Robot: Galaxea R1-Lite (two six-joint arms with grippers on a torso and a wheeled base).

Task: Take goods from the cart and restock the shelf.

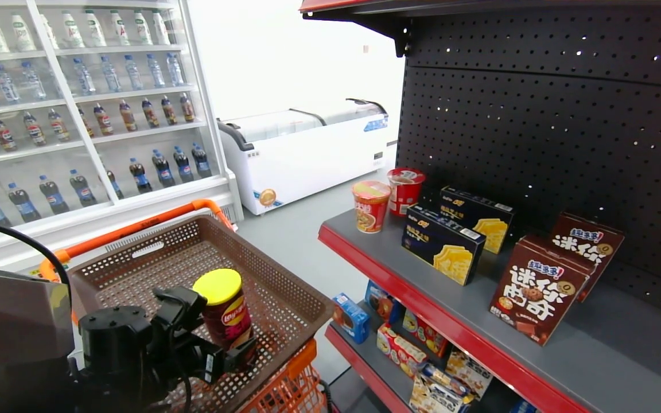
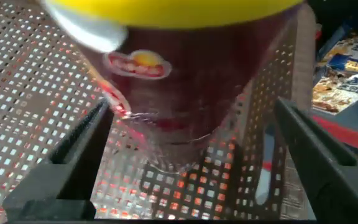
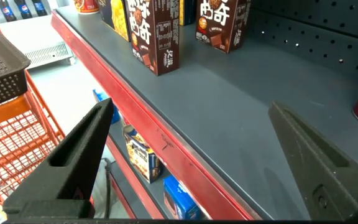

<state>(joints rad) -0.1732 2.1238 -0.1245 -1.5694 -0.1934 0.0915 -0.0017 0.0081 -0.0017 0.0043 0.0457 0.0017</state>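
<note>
A dark red can with a yellow lid (image 1: 226, 312) stands in the brown mesh basket (image 1: 290, 281) on the orange cart (image 1: 135, 226). My left gripper (image 1: 233, 351) is open with one finger on each side of the can (image 2: 185, 81), low on its body. Just right of the cart is the grey shelf with a red edge (image 1: 399, 269), holding two cup noodles (image 1: 370, 205), dark blue boxes (image 1: 445, 244) and brown boxes (image 1: 537, 292). My right gripper (image 3: 188, 112) hangs open above a bare stretch of the shelf (image 3: 229, 106), past the brown boxes (image 3: 154, 34).
A drinks fridge (image 1: 78, 115) stands behind the cart and a white chest freezer (image 1: 302, 149) further back. The lower shelf (image 1: 365, 350) holds several snack boxes. Black pegboard (image 1: 537, 126) backs the shelf. Grey floor lies open between cart and shelf.
</note>
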